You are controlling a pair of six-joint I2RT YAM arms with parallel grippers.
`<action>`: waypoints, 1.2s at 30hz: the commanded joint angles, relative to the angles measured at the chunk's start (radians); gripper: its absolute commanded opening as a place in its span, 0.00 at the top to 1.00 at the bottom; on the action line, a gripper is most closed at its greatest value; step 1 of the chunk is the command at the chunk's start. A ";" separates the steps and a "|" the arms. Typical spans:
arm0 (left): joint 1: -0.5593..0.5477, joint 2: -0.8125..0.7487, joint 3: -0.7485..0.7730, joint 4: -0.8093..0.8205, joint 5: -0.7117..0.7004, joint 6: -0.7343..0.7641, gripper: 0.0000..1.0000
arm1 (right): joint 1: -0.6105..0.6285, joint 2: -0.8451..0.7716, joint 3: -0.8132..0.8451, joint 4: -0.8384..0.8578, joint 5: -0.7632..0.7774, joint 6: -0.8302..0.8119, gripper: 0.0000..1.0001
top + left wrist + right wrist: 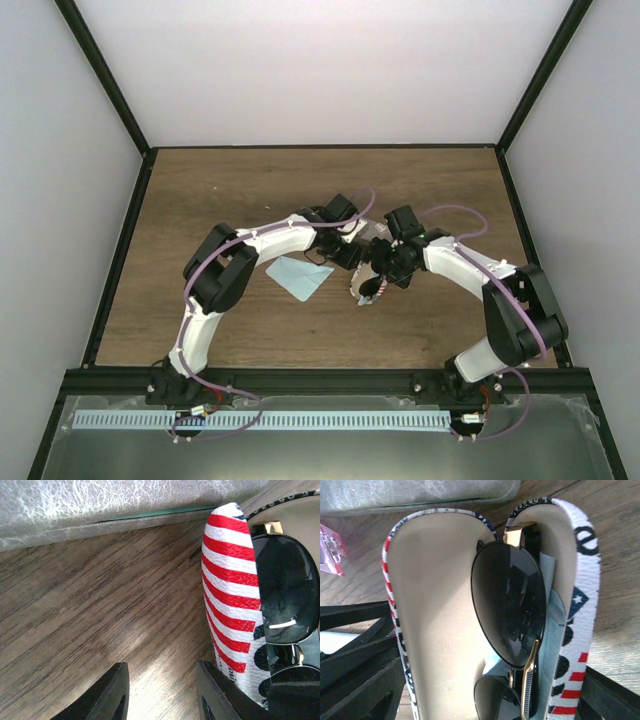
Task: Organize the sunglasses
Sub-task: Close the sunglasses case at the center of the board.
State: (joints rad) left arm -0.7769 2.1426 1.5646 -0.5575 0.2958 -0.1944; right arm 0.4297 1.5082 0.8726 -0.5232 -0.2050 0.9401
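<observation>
An open case [440,630], red-and-white striped outside [227,595] and cream inside, lies at the table's middle [367,290]. In it sit sunglasses [510,605] with dark lenses [285,590] and a gold frame, on a light blue cloth [555,630]. My right gripper [492,695] is open, one finger [612,692] on each side of the case. My left gripper [160,690] is open with only bare wood between its jaws. Its right finger [215,690] rests against the striped lid. From above, both grippers [352,255] [388,268] meet over the case.
A second light blue cloth [299,276] lies flat just left of the case. An opaque grey case [420,490] [100,505] lies beyond the striped one. A pink translucent thing [330,550] shows at the right wrist view's left edge. Dark rails [120,240] border the table.
</observation>
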 commanded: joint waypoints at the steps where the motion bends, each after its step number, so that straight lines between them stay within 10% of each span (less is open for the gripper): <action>1: -0.050 0.020 0.019 0.017 0.128 -0.005 0.61 | 0.013 -0.022 0.074 0.171 -0.046 0.010 0.11; 21: -0.053 -0.003 0.024 0.111 0.452 -0.102 0.61 | 0.050 0.073 0.123 0.123 -0.043 -0.023 0.14; 36: -0.048 0.013 0.031 0.076 0.414 -0.077 0.60 | 0.054 0.090 0.158 0.091 -0.027 -0.031 0.79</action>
State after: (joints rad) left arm -0.7544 2.1559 1.5616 -0.5472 0.5037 -0.2939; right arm 0.4511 1.5768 0.9775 -0.6106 -0.1860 0.9035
